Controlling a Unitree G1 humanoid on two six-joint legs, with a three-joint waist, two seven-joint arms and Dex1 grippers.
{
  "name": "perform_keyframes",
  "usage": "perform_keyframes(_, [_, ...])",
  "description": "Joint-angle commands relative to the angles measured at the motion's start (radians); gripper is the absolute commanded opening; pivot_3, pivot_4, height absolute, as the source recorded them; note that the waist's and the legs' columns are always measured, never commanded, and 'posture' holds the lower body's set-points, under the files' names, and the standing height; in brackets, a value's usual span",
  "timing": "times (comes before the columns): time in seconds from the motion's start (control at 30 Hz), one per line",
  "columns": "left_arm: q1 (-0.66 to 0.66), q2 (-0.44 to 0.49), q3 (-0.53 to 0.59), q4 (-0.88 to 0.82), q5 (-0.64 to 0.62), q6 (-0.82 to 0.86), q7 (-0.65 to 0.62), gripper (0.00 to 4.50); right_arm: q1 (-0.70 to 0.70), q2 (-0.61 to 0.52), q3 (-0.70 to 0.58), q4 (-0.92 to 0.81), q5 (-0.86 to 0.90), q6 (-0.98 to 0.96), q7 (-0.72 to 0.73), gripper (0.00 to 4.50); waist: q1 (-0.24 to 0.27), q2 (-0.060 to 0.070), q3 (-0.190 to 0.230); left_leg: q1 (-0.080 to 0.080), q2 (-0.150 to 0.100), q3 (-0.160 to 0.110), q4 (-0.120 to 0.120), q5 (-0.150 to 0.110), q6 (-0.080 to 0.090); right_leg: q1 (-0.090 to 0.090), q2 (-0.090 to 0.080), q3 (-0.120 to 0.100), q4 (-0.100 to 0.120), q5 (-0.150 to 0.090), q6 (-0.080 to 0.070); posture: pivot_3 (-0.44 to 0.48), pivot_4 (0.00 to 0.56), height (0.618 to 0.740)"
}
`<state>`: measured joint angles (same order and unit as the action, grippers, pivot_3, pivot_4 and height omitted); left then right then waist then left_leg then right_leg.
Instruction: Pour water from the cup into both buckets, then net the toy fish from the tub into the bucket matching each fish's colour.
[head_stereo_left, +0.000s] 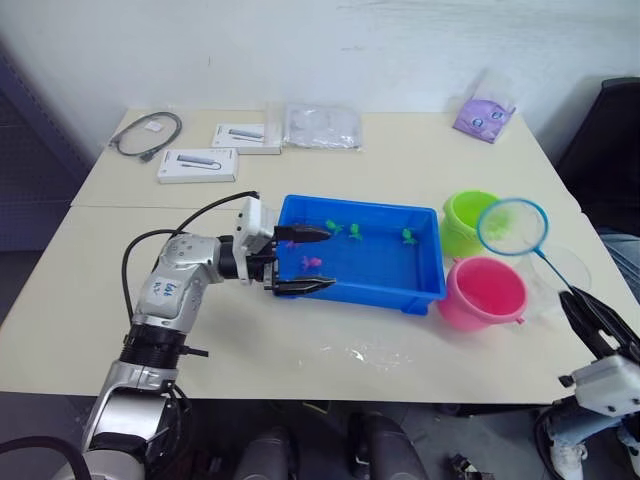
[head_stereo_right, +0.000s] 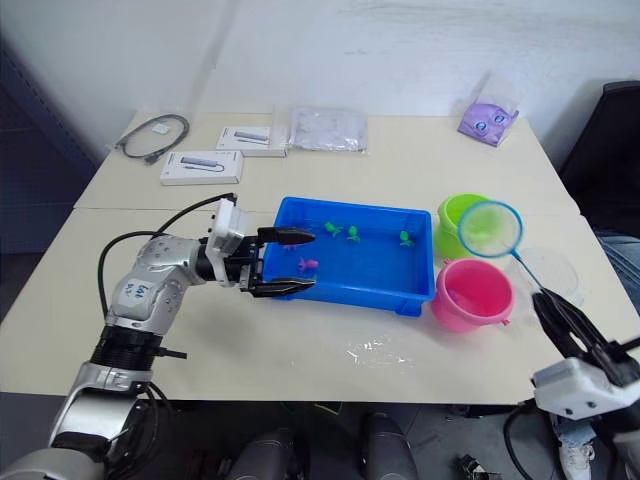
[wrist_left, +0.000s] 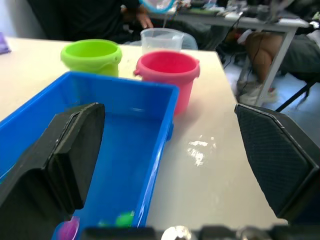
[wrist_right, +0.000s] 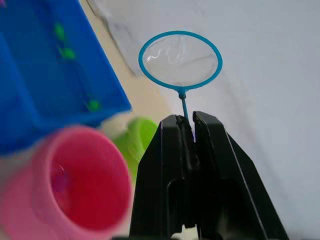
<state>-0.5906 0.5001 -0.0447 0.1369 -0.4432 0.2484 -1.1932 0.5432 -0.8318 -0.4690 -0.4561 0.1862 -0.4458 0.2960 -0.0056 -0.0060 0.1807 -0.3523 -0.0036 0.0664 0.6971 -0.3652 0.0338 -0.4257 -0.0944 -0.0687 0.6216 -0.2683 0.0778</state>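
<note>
While the right gripper (wrist_right: 189, 131) pinches the thin handle of the net (head_stereo_left: 512, 226) between fingers pressed together, the hoop hangs in the air above the green bucket (head_stereo_left: 468, 219) and the pink bucket (head_stereo_left: 483, 292), which stand side by side just off the tub's right end; the tub (head_stereo_left: 424, 289) sits mid-table, with several green fish (head_stereo_left: 355, 232) near its far wall and a pink fish (head_stereo_left: 311, 263) nearer its left end; the left gripper (head_stereo_left: 302, 259) hovers over that left end with its two fingers spread wide, one over the water and one out past the near rim, holding nothing; the cup (wrist_left: 162, 40) stands just behind the pink bucket, upright and apart from both grippers, and a wet patch glistens on the table (head_stereo_left: 120, 310) in front of the tub, so the pouring looks finished, though water in the buckets cannot be made out; the step in hand is judged to be the netting, with the hoop raised over the buckets and no fish visible in the mesh; whether any fish already lie in the buckets is too unclear to say; the next move calls for carrying the hoop leftward over the tub, tilting it down into the water beside one fish, sliding under it and lifting level, then bringing that catch to the bucket of the same colour
</note>
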Motion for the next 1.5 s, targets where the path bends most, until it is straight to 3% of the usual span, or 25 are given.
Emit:
perform_keyframes(0.03, [0.056, 0.065, 0.068, -0.031, 0.004, -0.023, 0.010, 4.46, -0.094, -0.094, 0.087, -0.122, 0.335, 0.378, 0.099, 0.00, 0.000, 0.000, 0.000, 0.000, 0.000, 0.000, 0.000, 0.000, 0.000, 0.000, 0.000, 0.000, 0.000, 0.000, 0.000, 0.000, 0.150, 0.740])
perform_keyframes(0.27, [0.174, 0.122, 0.178, -0.056, -0.006, -0.042, 0.093, 4.46, -0.401, -0.164, 0.245, -0.185, 0.631, 0.845, 0.147, 0.00, 0.015, 0.000, 0.000, -0.003, 0.000, -0.005, 0.000, 0.000, 0.001, -0.001, -0.004, -0.005, -0.003, 0.000, -0.001, 0.000, 0.150, 0.740])
perform_keyframes(0.47, [0.252, 0.114, 0.232, -0.061, -0.006, -0.092, 0.140, 4.46, -0.739, -0.158, 0.452, -0.054, 0.519, 1.096, 0.147, 0.00, 0.019, -0.001, 0.000, -0.005, -0.001, -0.006, 0.000, -0.001, 0.001, -0.001, -0.004, -0.007, -0.005, 0.000, 0.000, 0.000, 0.150, 0.740])
perform_keyframes(0.67, [0.294, 0.124, 0.237, -0.094, 0.000, -0.112, 0.151, 4.46, -0.946, -0.121, 0.614, 0.092, 0.367, 1.196, 0.218, 0.00, 0.019, -0.001, 0.000, -0.008, -0.001, -0.007, -0.001, -0.001, 0.000, -0.003, -0.005, -0.009, -0.006, 0.000, -0.001, 0.000, 0.150, 0.740])
perform_keyframes(0.83, [0.311, 0.134, 0.238, -0.112, 0.009, -0.116, 0.164, 4.46, -1.040, -0.089, 0.733, 0.182, 0.231, 1.169, 0.311, 0.00, 0.014, -0.001, 0.000, -0.008, -0.001, -0.006, -0.001, -0.001, 0.001, -0.003, -0.004, -0.009, -0.007, 0.000, 0.000, 0.000, 0.150, 0.740])
perform_keyframes(1.13, [0.334, 0.133, 0.239, -0.181, 0.000, -0.103, 0.199, 4.46, -1.134, 0.037, 0.830, 0.291, 0.059, 1.076, 0.409, 0.00, 0.001, 0.000, 0.000, -0.009, -0.001, -0.006, -0.001, -0.001, 0.000, -0.004, -0.004, -0.010, -0.007, 0.000, 0.000, 0.000, 0.150, 0.740])
perform_keyframes(1.5, [0.331, 0.134, 0.219, -0.200, 0.001, -0.077, 0.212, 4.46, -1.228, 0.224, 0.833, 0.475, -0.022, 1.051, 0.451, 0.00, 0.000, 0.000, 0.000, -0.009, -0.001, -0.006, -0.001, -0.001, 0.000, -0.004, -0.003, -0.010, -0.007, 0.000, 0.000, 0.000, 0.150, 0.740])
